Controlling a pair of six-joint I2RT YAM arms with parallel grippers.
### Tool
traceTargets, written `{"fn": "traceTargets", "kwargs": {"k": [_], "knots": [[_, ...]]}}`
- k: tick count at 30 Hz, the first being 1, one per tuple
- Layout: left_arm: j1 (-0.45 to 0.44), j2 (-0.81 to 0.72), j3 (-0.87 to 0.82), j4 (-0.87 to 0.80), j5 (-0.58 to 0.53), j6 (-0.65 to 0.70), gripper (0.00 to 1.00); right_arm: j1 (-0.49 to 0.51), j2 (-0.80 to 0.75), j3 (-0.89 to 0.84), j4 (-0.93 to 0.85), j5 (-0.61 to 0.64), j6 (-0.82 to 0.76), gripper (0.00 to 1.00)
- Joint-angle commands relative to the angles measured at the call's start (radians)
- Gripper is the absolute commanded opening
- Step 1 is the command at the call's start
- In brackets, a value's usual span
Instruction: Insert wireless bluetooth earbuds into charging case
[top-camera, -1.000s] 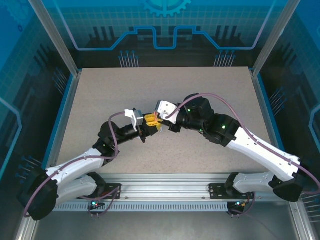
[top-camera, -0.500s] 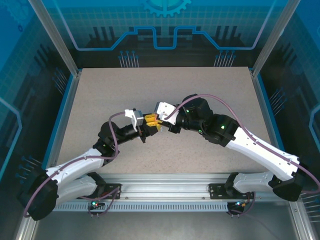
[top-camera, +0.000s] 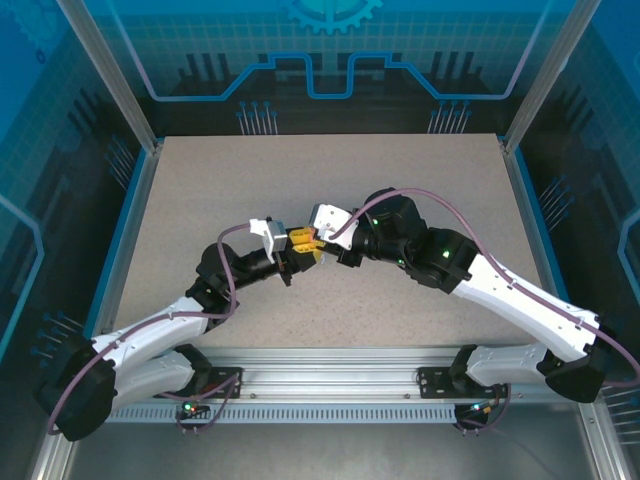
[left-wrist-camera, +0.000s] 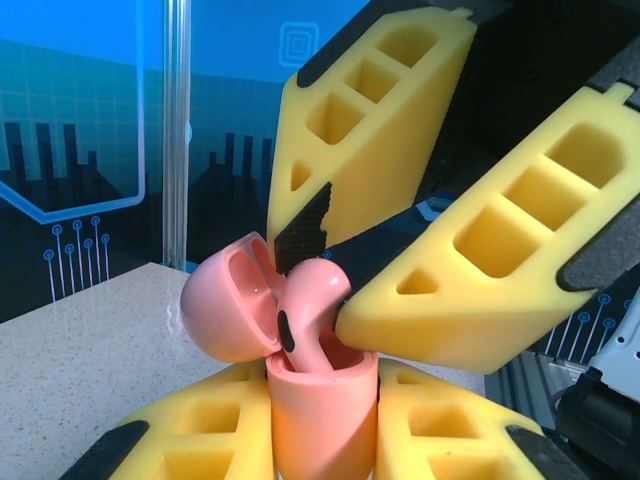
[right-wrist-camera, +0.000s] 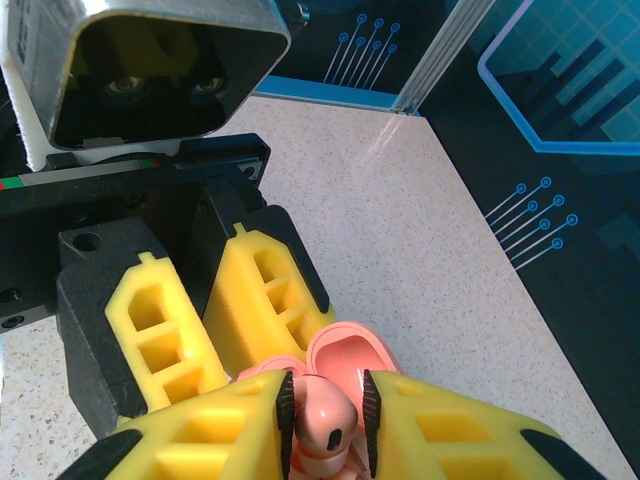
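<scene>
- In the top view the two arms meet over the counter, a little left of its middle, their yellow tips touching or nearly so.
- The left fingers are closed on the pink case. They clamp its body from both sides and hold it upright, mouth upward.
- The case's lid is hinged open. It leans back to the left in the left wrist view, with its hollow inside facing the opening.
- The pink earbud stands in the case. Its stem is down inside the well, and its rounded head, with a dark oval patch, is above the rim, just beside the open lid.
- The right fingers come in from above and are closed narrowly about that head, one black pad on each side of it.
- From the right wrist view we see the head sitting squarely between those pads, the lid just beyond it and the left fingers behind.
- We cannot see how deep the stem sits — the case wall hides it.
</scene>
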Motion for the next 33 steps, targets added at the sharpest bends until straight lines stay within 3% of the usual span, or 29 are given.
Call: {"fn": "traceTargets", "kwargs": {"k": [1, 4, 16, 22, 24, 26, 33], "knots": [[-0.003, -0.012, 0.005, 0.06, 0.001, 0.013, 0.0, 0.014, -0.001, 0.024, -0.044, -0.035, 0.004, 0.29], [-0.003, -0.011, 0.005, 0.059, 0.001, 0.013, 0.0, 0.013, -0.004, 0.03, -0.042, -0.045, 0.009, 0.31], [-0.004, -0.013, 0.0, 0.065, 0.0, 0.013, 0.0, -0.006, -0.075, 0.062, -0.04, -0.081, 0.059, 0.53], [-0.004, -0.015, 0.0, 0.068, 0.001, 0.015, 0.0, -0.066, -0.155, 0.027, 0.01, -0.1, 0.142, 0.77], [-0.004, -0.016, 0.0, 0.07, 0.002, 0.012, 0.0, -0.108, -0.177, 0.008, 0.023, -0.096, 0.193, 0.92], [-0.004, -0.016, 0.0, 0.074, 0.003, 0.011, 0.0, -0.162, -0.194, -0.011, 0.029, -0.117, 0.25, 1.0], [-0.005, -0.018, 0.006, 0.077, 0.01, 0.01, 0.0, -0.397, -0.221, -0.108, 0.071, -0.403, 0.515, 1.0]]}}
